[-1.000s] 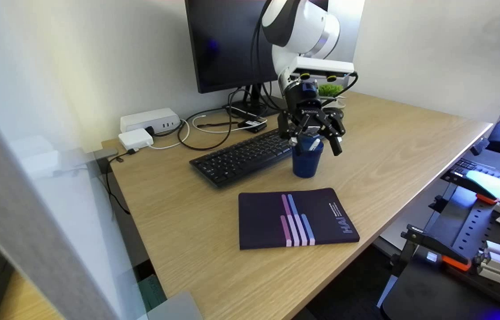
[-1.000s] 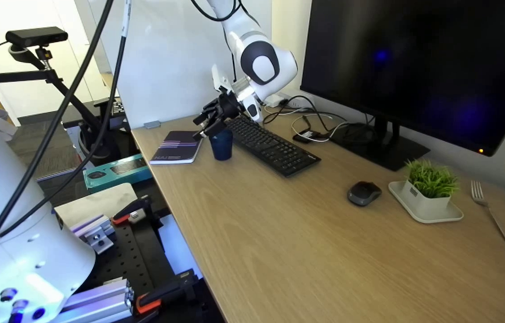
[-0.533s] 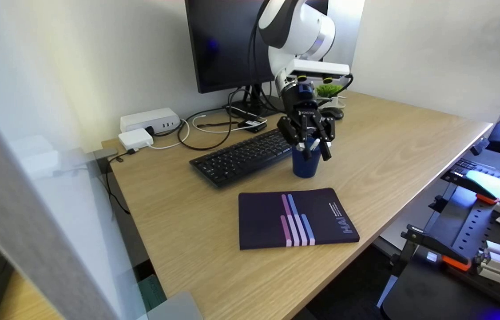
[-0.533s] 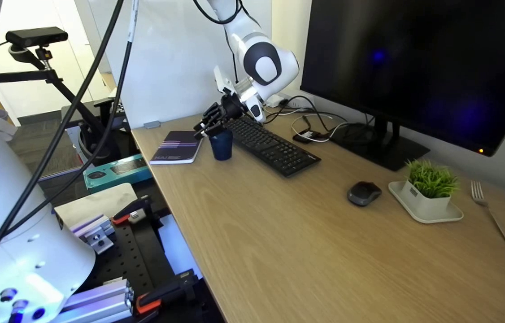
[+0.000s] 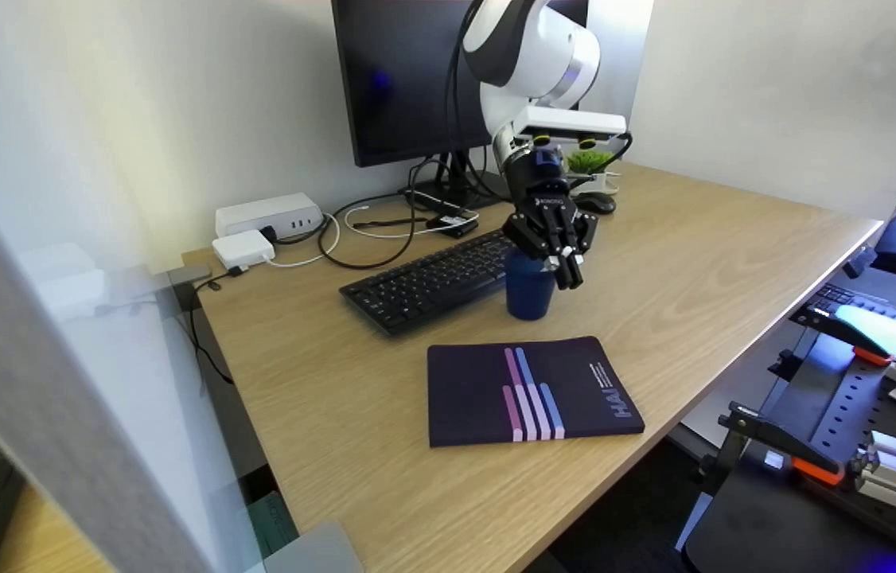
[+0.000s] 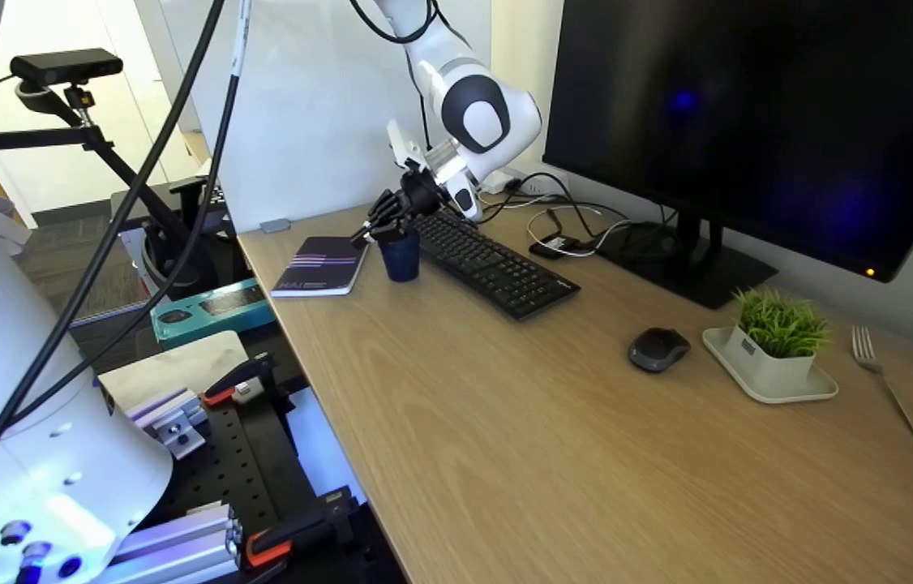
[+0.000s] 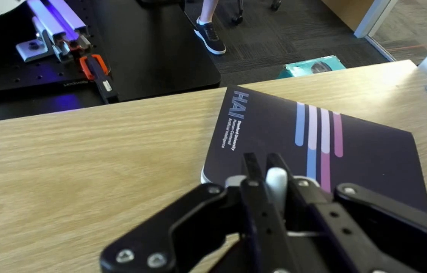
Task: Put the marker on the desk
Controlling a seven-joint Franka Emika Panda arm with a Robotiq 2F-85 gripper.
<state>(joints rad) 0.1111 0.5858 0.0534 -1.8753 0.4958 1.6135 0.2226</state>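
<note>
On my wrist view I have the tool [image 7: 267, 170] clamped on the marker [image 7: 277, 182], its white end showing between the jaws. In both exterior views it sits at the rim of the blue cup [image 5: 528, 293], which stands on the desk [image 5: 718, 255] between the HAI notebook [image 5: 468, 398] and the black keyboard [image 5: 430, 286]. Whether the marker's lower end is inside the cup, I can't tell.

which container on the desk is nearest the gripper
The blue cup: the gripper partly hides its rim in both exterior views; the planter stands beyond the mouse.
</note>
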